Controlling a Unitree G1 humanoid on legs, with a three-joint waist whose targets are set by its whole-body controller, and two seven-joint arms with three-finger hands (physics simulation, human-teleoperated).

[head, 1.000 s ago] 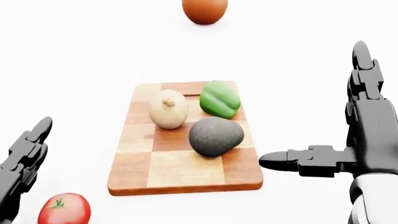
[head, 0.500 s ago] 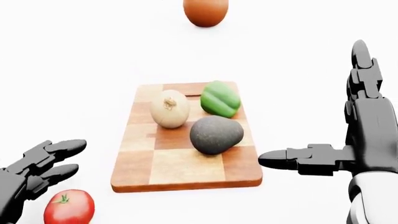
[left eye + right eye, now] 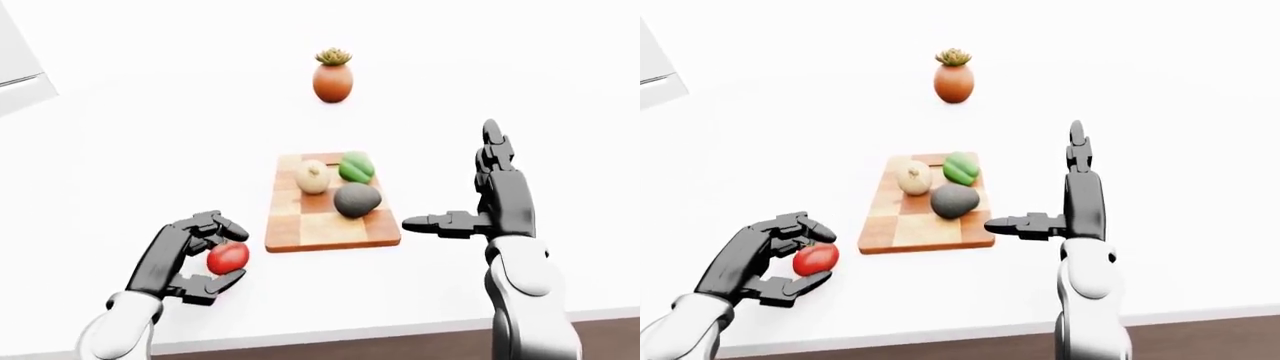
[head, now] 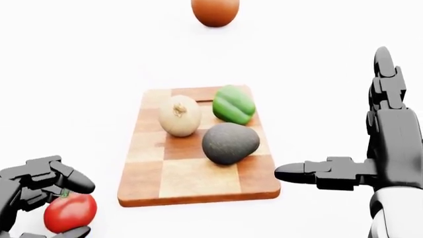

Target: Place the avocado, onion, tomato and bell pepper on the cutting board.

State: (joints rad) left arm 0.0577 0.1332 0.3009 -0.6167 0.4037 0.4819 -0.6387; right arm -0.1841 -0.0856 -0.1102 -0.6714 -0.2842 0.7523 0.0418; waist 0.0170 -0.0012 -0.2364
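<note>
The wooden cutting board (image 4: 198,181) lies on the white table at the middle of the head view. On it rest the pale onion (image 4: 179,115), the green bell pepper (image 4: 232,104) and the dark avocado (image 4: 229,143). The red tomato (image 4: 69,212) is on the table left of the board's near corner. My left hand (image 4: 79,210) is curled round it, fingers over the top and thumb underneath. My right hand (image 3: 452,178) is open and empty just right of the board, fingers pointing up and thumb pointing at the board.
A brown pot with a small succulent (image 3: 333,81) stands on the table above the board in the left-eye view. A white appliance corner (image 3: 20,67) shows at the upper left. The table's edge (image 3: 350,330) runs along the bottom.
My left hand has moved onto the tomato and its fingers have curled round it. The right hand and the things on the board have stayed put.
</note>
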